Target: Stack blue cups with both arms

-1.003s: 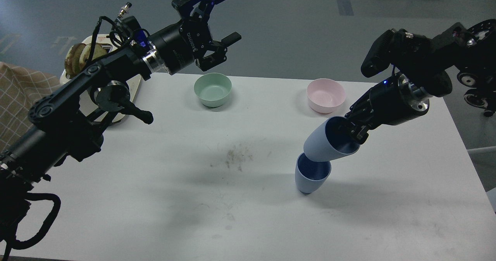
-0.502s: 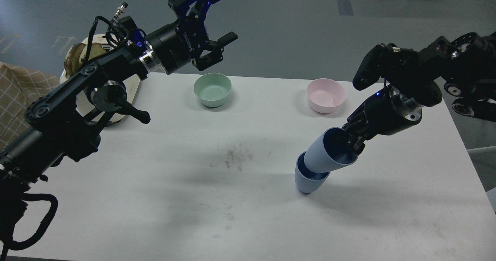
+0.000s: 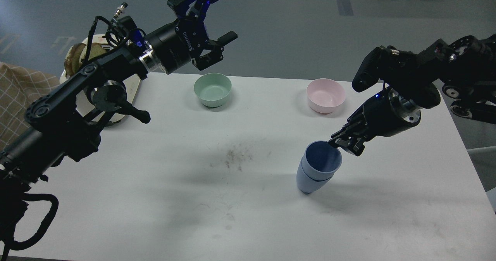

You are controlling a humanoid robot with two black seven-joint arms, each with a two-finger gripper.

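Observation:
Two blue cups stand nested and upright on the white table (image 3: 155, 199), right of centre. The inner cup (image 3: 323, 161) sits inside the outer cup (image 3: 309, 183), with only its rim band showing above it. My right gripper (image 3: 346, 145) hangs just off the inner cup's upper right rim, jaws apart and holding nothing. My left gripper (image 3: 225, 15) is open and empty, raised high over the table's far left edge, behind the green bowl.
A pale green bowl (image 3: 212, 88) and a pink bowl (image 3: 326, 94) stand near the far edge. A white tray with brownish items (image 3: 79, 54) and a checked cloth (image 3: 19, 94) lie at the left. A smudge of dirt (image 3: 232, 158) marks the table's middle.
The tilted cup held by my right gripper has dropped upright into the standing cup. The right gripper has let go and sits just beside its rim. The left arm has barely moved.

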